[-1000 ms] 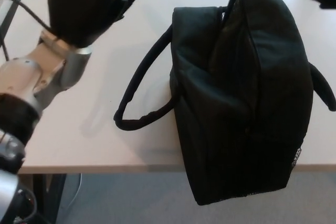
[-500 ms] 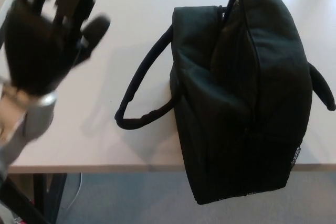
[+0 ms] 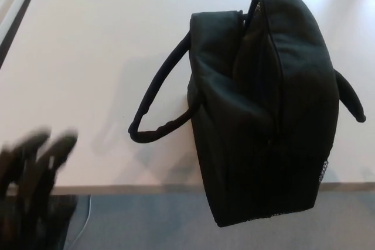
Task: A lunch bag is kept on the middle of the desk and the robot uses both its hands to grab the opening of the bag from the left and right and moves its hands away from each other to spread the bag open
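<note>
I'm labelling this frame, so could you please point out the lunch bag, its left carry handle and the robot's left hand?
lunch bag (image 3: 275, 121): head view, on its black side panel.
left carry handle (image 3: 153, 100): head view, on the strap's curve.
left robot hand (image 3: 32, 171): head view, on blurred fingers.

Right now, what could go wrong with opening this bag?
The lunch bag hangs over the desk's near edge, so a sideways pull might tip it off. The left hand is low, blurred, far from the opening. The right hand is out of view. The handle loop could snag a finger.

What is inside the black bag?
You can't tell. The black lunch bag lies on the desk, its top barely parted at the far end, showing only darkness. Its fabric covers whatever is inside.
</note>
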You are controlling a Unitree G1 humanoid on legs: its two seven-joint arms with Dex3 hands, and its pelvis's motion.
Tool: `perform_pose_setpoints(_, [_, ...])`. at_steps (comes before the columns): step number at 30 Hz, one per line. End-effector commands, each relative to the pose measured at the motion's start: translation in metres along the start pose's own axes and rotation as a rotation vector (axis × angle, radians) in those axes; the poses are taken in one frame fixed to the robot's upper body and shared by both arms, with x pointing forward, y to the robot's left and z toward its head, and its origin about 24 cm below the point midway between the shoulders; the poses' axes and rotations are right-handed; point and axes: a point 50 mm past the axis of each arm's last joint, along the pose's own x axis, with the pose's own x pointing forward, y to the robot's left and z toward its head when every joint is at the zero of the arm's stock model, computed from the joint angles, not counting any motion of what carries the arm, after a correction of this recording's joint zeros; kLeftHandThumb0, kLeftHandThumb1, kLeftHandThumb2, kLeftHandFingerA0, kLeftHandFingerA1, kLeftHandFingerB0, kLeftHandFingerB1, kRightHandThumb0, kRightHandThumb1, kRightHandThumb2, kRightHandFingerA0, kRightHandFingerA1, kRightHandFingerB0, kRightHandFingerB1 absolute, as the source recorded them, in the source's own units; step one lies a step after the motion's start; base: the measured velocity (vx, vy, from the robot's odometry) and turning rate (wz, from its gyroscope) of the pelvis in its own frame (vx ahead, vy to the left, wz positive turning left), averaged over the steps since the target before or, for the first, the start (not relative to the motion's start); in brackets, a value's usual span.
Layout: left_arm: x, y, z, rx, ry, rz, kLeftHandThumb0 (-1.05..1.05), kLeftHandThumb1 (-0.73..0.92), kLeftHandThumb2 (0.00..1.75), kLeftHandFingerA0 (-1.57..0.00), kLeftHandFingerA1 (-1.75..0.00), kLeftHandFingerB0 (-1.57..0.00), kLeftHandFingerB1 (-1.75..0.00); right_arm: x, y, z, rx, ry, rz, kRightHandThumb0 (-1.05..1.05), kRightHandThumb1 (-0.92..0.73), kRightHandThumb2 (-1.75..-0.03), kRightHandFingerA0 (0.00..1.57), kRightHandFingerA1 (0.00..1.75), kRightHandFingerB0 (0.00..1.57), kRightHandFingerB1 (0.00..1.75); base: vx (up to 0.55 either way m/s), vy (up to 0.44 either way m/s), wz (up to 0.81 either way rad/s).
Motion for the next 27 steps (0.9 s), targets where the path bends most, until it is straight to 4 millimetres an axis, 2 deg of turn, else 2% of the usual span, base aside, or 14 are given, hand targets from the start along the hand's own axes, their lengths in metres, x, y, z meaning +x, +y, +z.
perform_pose_setpoints(1, [-0.116, 0.075, 0.057, -0.487, 0.380, -0.172, -0.23, 0.68, 0.66, -0.28, -0.34, -0.19, -0.31, -0.126, 0.047, 0.067, 0.351, 0.136, 0.260, -0.91, -0.78, -1.01, 0.00, 0.07, 0.00, 0.00, 0.00, 0.000, 0.00])
perform_pose_setpoints(3, [-0.124, 0.067, 0.052, -0.585, 0.429, -0.209, -0.19, 0.74, 0.62, -0.30, -0.33, -0.18, -0.28, -0.119, 0.051, 0.071, 0.389, 0.099, 0.254, -0.90, -0.79, -1.03, 0.00, 0.07, 0.00, 0.00, 0.00, 0.000, 0.00])
perform_pose_setpoints(5, [-0.126, 0.063, 0.047, -0.589, 0.429, -0.233, -0.22, 0.74, 0.62, -0.32, -0.33, -0.19, -0.28, -0.118, 0.054, 0.071, 0.401, 0.095, 0.268, -0.85, -0.78, -1.03, 0.00, 0.11, 0.00, 0.05, 0.00, 0.000, 0.00])
perform_pose_setpoints(6, [-0.127, 0.059, 0.042, -0.574, 0.418, -0.259, -0.21, 0.53, 0.97, -0.24, -0.53, -0.11, -0.47, -0.118, 0.058, 0.070, 0.408, 0.086, 0.296, -0.77, -0.76, -1.07, 0.00, 0.21, 0.00, 0.14, 0.00, 0.000, 0.00])
perform_pose_setpoints(7, [-0.129, 0.056, 0.033, -0.550, 0.400, -0.302, -0.28, 0.74, 0.62, -0.37, -0.33, -0.25, -0.30, -0.118, 0.064, 0.067, 0.425, 0.064, 0.340, -0.78, -0.77, -1.09, 0.00, 0.21, 0.00, 0.14, 0.00, 0.000, 0.00])
perform_pose_setpoints(8, [-0.129, 0.055, 0.030, -0.546, 0.398, -0.319, -0.28, 0.74, 0.62, -0.37, -0.33, -0.25, -0.30, -0.119, 0.066, 0.066, 0.441, 0.048, 0.352, -0.78, -0.77, -1.09, 0.00, 0.21, 0.00, 0.14, 0.00, 0.000, 0.00])
perform_pose_setpoints(9, [-0.130, 0.055, 0.027, -0.549, 0.410, -0.341, -0.31, 0.75, 0.62, -0.38, -0.33, -0.24, -0.30, -0.118, 0.068, 0.064, 0.468, 0.027, 0.383, -0.83, -0.79, -1.07, 0.00, 0.13, 0.00, 0.07, 0.00, 0.000, 0.00])
perform_pose_setpoints(13, [-0.129, 0.053, 0.025, -0.631, 0.514, -0.448, -0.40, 0.78, 0.64, -0.36, -0.34, -0.20, -0.28, -0.112, 0.075, 0.043, 0.458, 0.001, 0.482, -0.88, -0.82, -1.10, 0.00, 0.09, 0.00, 0.07, 0.00, 0.000, 0.00])
perform_pose_setpoints(14, [-0.132, 0.050, 0.022, -0.649, 0.555, -0.509, -0.60, 0.66, 0.91, -0.29, -0.47, -0.11, -0.40, -0.111, 0.076, 0.036, 0.466, 0.035, 0.503, -0.88, -0.83, -1.13, 0.00, 0.10, 0.00, 0.10, 0.00, 0.000, 0.00])
perform_pose_setpoints(17, [-0.136, 0.048, 0.019, -0.688, 0.595, -0.710, -0.64, 0.70, 0.95, -0.28, -0.47, -0.09, -0.39, -0.110, 0.078, 0.030, 0.483, 0.069, 0.514, -0.85, -0.80, -1.11, 0.05, 0.13, 0.04, 0.16, 0.00, 0.000, 0.00])
perform_pose_setpoints(19, [-0.136, 0.049, 0.018, -0.693, 0.596, -0.724, -0.64, 0.70, 0.95, -0.28, -0.47, -0.09, -0.39, -0.110, 0.078, 0.029, 0.486, 0.069, 0.514, -0.85, -0.80, -1.11, 0.05, 0.13, 0.04, 0.16, 0.00, 0.000, 0.00])
perform_pose_setpoints(22, [-0.136, 0.047, 0.021, -0.677, 0.534, -0.772, -0.67, 0.71, 0.97, -0.29, -0.47, -0.12, -0.40, -0.105, 0.077, 0.027, 0.466, 0.023, 0.546, -0.78, -0.73, -1.10, 0.07, 0.21, 0.03, 0.30, 0.00, 0.000, 0.00])
perform_pose_setpoints(25, [-0.134, 0.051, 0.025, -0.730, 0.575, -0.711, -0.67, 0.72, 0.98, -0.28, -0.48, -0.11, -0.41, -0.105, 0.077, 0.027, 0.459, -0.045, 0.600, -0.87, -0.80, -1.14, 0.08, 0.17, 0.05, 0.25, 0.00, 0.000, 0.00])
perform_pose_setpoints(27, [-0.134, 0.051, 0.025, -0.739, 0.595, -0.697, -0.66, 0.72, 0.98, -0.28, -0.48, -0.11, -0.40, -0.105, 0.077, 0.025, 0.465, -0.053, 0.607, -0.81, -0.77, -1.14, 0.06, 0.22, 0.00, 0.28, 0.00, 0.000, 0.00])
